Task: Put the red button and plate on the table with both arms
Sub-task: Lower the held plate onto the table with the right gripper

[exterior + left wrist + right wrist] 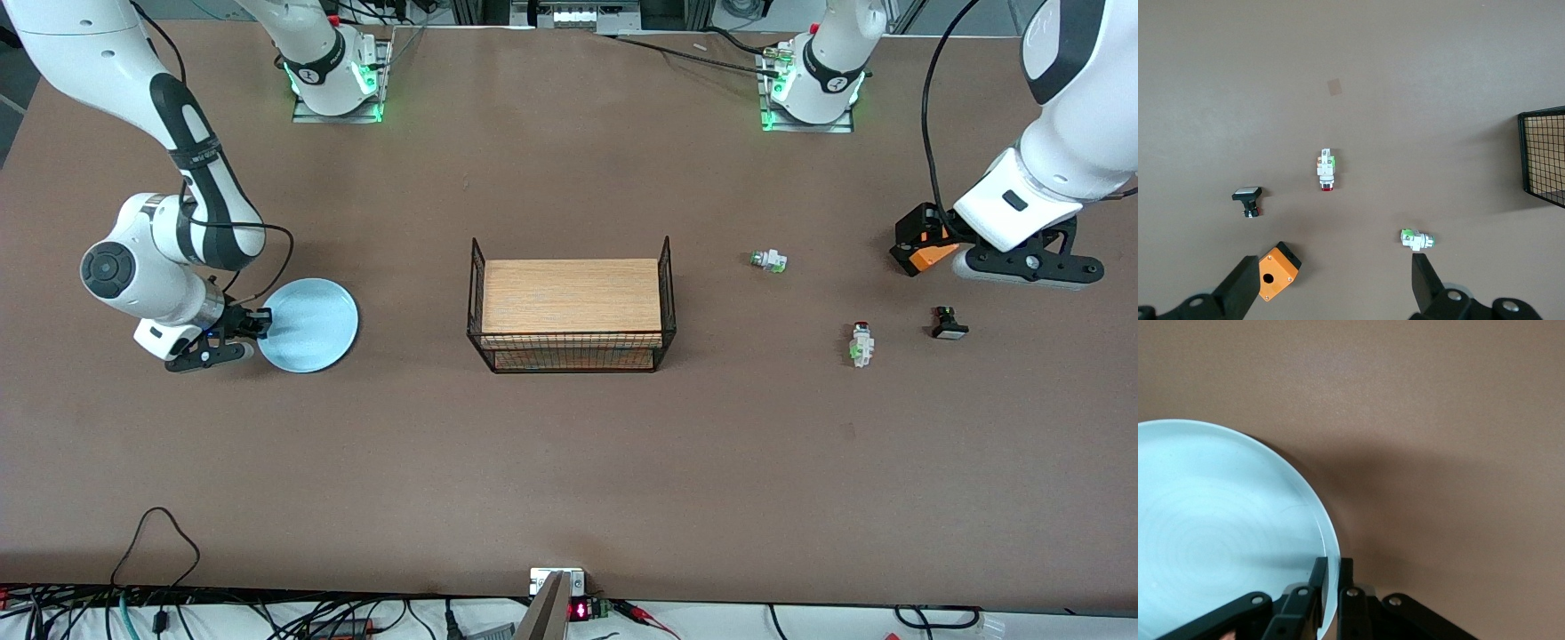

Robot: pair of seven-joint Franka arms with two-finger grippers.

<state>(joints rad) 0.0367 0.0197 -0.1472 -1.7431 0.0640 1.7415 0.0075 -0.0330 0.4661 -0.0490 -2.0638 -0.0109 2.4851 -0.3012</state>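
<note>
the light-blue plate [309, 324] lies flat on the brown table [569, 462] toward the right arm's end, and the right gripper [258, 322] sits at its rim; in the right wrist view the two fingers [1317, 587] straddle the plate's [1218, 533] raised edge with only a sliver of room either side, so they look pinched on the rim or very nearly so. the wire-sided crate [571, 307] with its wooden board top stands mid-table, with a wide strip of bare table between its mesh wall and the plate. toward the left arm's end, the left gripper [925, 247], its jaws spread wide with nothing between them, hangs over bare table near the table's edge, an orange block [935, 255] showing beside it. the red button [860, 343] lies on its side on the table, apart from everything: the black-bodied switch [949, 324] sits beside it toward the table's end, and the greenish-capped switch [768, 260] lies farther from the front camera, closer to the crate. in the left wrist view the red button [1326, 170] has open tabletop all around it, and the crate's corner [1542, 157] stays well apart.
</note>
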